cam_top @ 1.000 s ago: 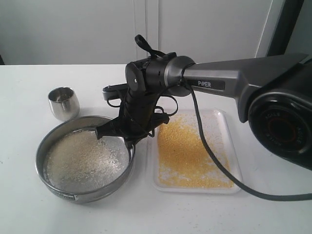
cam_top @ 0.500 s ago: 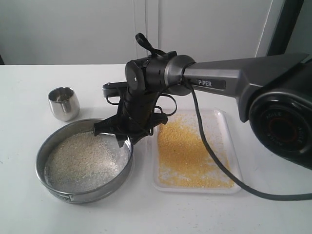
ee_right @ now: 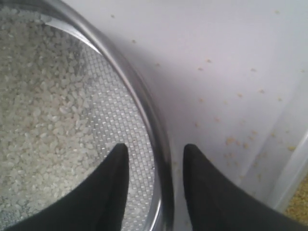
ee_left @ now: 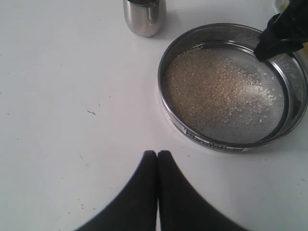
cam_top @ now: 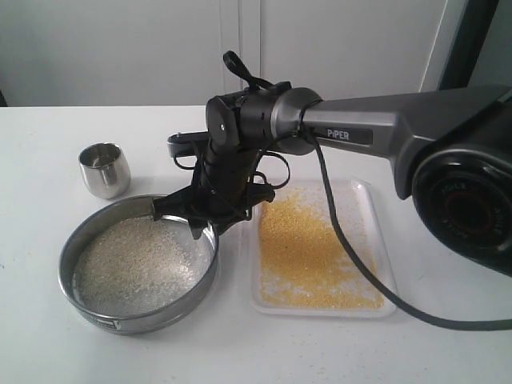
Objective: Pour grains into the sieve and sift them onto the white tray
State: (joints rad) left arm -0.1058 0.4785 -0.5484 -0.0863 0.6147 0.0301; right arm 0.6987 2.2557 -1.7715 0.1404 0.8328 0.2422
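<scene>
right hand (ee_right: 155, 150) spread astride sieve (cam_top: 174, 310) rim, seemingly not touching.

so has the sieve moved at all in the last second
Yes, slightly. In the exterior view the sieve's back right rim, a little raised before, has settled down.
</scene>
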